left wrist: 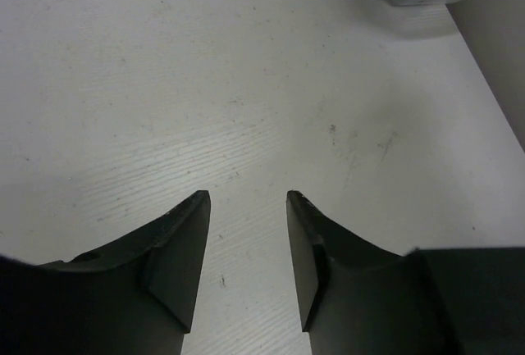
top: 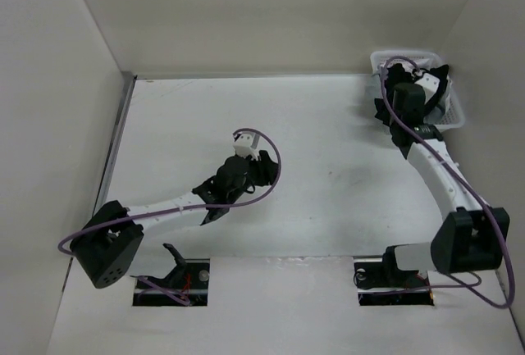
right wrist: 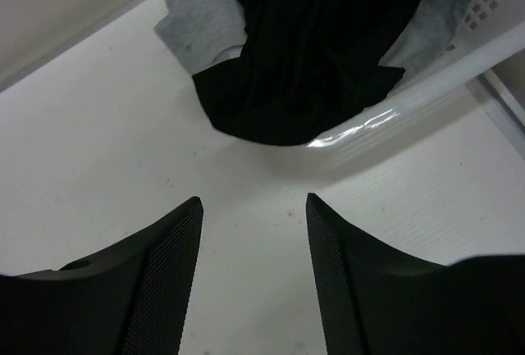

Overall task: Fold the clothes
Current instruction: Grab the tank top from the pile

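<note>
Two wide, empty hands: left hand [left wrist: 248, 193] over the surface [left wrist: 246, 84], right hand [right wrist: 253, 199] facing the black T-shirt [right wrist: 312, 52] spilling over the basket [right wrist: 385, 117] rim. Seemingly the fetching step; next, reach in and pinch cloth.

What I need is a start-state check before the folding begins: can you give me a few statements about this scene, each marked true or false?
1. The black T-shirt lies spread flat on the table. False: it is bunched up in the white basket, spilling over its rim.
2. The right pincer is open and holds nothing. True.
3. The left pincer grips the T-shirt. False: it is open over the table, with no cloth between its fingers.
4. A grey garment lies against the black T-shirt. True.
</note>
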Tool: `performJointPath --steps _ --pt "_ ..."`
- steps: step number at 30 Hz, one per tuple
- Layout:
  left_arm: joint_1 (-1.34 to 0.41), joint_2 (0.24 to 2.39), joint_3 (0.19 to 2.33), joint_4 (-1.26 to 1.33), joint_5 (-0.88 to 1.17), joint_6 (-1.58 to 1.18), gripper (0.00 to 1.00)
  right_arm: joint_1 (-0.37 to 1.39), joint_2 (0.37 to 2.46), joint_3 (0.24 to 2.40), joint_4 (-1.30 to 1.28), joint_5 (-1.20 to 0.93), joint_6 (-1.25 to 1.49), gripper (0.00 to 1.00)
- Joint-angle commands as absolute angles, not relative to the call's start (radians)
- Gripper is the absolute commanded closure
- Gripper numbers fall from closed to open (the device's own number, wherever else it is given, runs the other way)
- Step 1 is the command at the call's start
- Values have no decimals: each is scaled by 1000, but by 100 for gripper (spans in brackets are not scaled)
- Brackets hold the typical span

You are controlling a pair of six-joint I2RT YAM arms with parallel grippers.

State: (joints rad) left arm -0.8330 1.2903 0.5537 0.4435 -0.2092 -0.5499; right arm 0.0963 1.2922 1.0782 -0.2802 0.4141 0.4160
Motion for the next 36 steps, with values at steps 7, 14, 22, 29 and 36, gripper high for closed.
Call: performJointPath --steps 7,14,22,29,36 --pt "-814 1298 537 557 -193 -574 48 50 1635 1342 -215 384 305 37" --pt "-801 1322 531 583 -169 -589 46 39 1778 1451 -230 399 285 44" --pt "-786 1316 522 597 -158 -598 46 44 1816 1483 -267 429 296 91" --pt "-777 1302 514 597 -158 -601 47 38 1573 1381 -164 488 373 100" --pt "-760 1290 506 597 -158 -620 47 106 1145 1357 -65 482 387 100"
